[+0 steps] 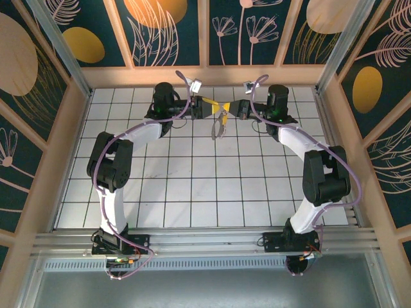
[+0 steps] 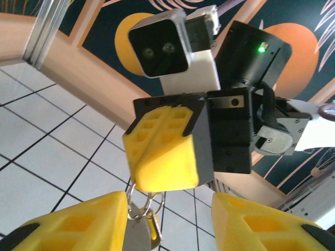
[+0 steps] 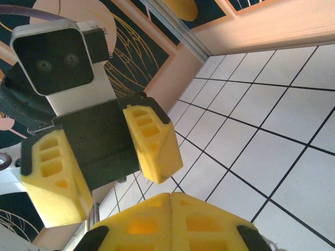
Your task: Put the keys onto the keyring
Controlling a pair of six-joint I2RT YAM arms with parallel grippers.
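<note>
My two grippers meet tip to tip above the back middle of the table. The right gripper has its yellow fingers pressed together, shut on the top of the keyring, a thin metal loop hanging just under its tips. On that ring hang the keys, a grey blade with a yellowish piece behind it. The left gripper is open; its fingers straddle the hanging ring, and the keys lie against its left finger. From above, ring and keys dangle over the tiles.
White tiled floor with dark grid lines lies below. Wooden walls with painted panels close in right behind the grippers. Both arms' elbows stand at mid-table left and right.
</note>
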